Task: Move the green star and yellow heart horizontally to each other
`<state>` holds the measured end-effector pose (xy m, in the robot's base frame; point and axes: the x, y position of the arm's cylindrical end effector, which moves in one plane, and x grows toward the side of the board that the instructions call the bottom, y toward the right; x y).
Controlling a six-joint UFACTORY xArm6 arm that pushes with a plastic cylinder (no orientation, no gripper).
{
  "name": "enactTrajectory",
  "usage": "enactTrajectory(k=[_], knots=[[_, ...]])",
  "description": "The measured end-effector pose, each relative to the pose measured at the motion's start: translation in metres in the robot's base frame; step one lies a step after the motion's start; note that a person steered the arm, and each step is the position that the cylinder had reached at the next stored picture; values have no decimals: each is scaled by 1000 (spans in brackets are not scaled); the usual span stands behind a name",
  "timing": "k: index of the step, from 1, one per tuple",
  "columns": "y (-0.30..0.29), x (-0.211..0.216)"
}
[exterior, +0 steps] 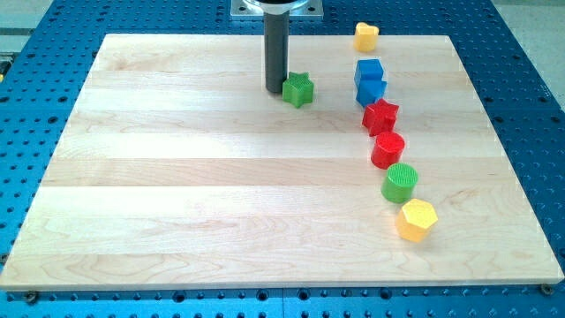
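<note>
**Rod beside the green star, yellow heart at the top edge**

The surface (177, 177) is a pale wooden board with lengthwise grain, lying on a blue perforated base (35, 35) that frames it on all sides. The view's left half of the board carries nothing but grain.

Near the top centre, the dark rod comes straight down and my tip (276, 90) rests just left of the green star (298, 89), touching it or nearly so. This tool has no jaws, so it holds nothing. The star is small, bright green and ridged.

Further right, the yellow heart (365, 36) sits at the board's top edge, well apart from the star. Below it runs a curved line: two blue blocks (370, 81) pressed together, a red star (380, 116), a red cylinder (387, 150), a green cylinder (399, 183) and a yellow hexagon (416, 220).
</note>
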<state>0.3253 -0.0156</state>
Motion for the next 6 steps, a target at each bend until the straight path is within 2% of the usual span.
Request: enactTrajectory(k=[1, 2, 3, 4, 6], knots=[[-3, 36], [37, 41], [55, -22], [64, -58], [95, -65]])
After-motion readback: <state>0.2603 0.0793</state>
